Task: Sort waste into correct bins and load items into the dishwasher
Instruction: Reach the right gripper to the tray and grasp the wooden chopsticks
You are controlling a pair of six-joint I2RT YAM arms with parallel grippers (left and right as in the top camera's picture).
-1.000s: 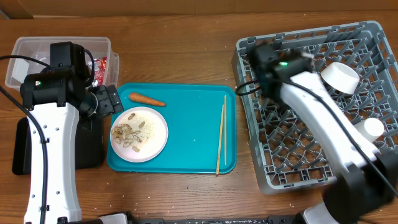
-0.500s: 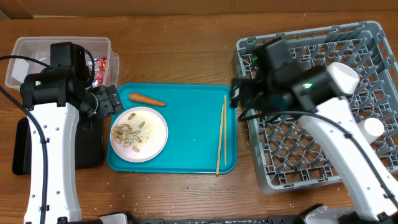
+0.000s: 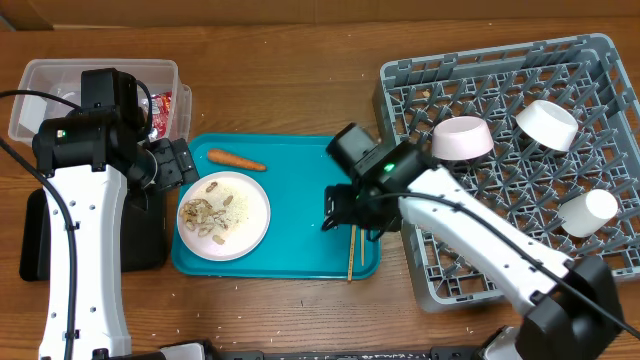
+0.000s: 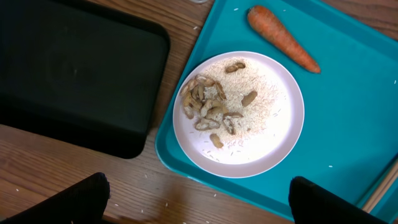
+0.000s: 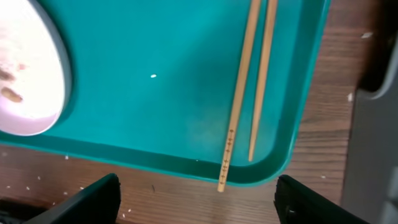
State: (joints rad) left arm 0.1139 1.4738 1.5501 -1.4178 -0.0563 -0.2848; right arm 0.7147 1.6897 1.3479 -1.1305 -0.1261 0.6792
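The wooden chopsticks [image 3: 356, 215] [image 5: 239, 106] lie side by side along the right part of the teal tray [image 3: 300, 250]; one tip juts over its near rim. My right gripper [image 3: 350, 210] [image 5: 196, 196] hovers open above their near ends, holding nothing. The round plate [image 3: 224, 215] [image 4: 249, 137] carries beige shell scraps [image 4: 208, 109] and rice. Behind it lies the carrot [image 3: 236, 159] [image 4: 283, 37]. Left of the plate, my left gripper [image 3: 182, 162] [image 4: 199, 202] is open and empty. The grey dish rack [image 3: 500, 250] holds two bowls [image 3: 462, 138] [image 3: 546, 123] and a cup [image 3: 588, 212].
A clear tub [image 3: 95, 75] at the back left contains a red wrapper [image 3: 163, 108]. The black tray [image 3: 150, 245] [image 4: 74, 68] lies under my left arm, beside the teal tray. Rice grains dot the wooden table [image 3: 300, 90].
My right arm has swung left out of the dish rack to over the chopsticks, uncovering a bowl in the rack. Its jaws have narrowed slightly. The left arm has not moved.
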